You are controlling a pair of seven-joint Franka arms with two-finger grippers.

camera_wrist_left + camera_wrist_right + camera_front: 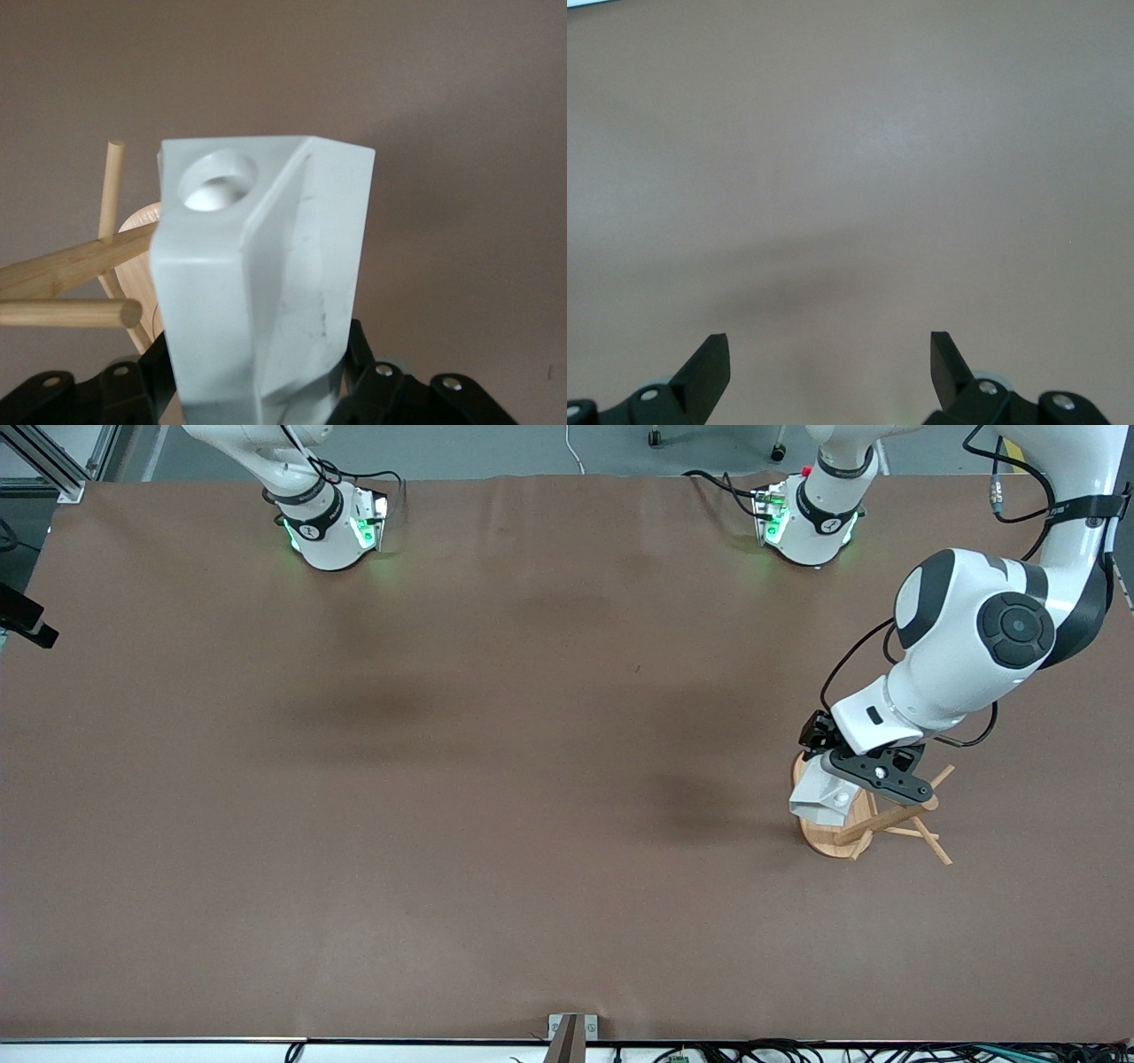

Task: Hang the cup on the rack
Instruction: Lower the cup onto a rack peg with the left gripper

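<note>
White cup point(266, 283) clenched in left claw point(266, 390) over rack point(873, 828); line handle hole onto peg point(66, 312). Right claw point(830, 372) waits, released.

Even overhead light; soft shadows on table point(532, 824); wrist views dimmer, cup point(266, 283) slightly blurred.
</note>
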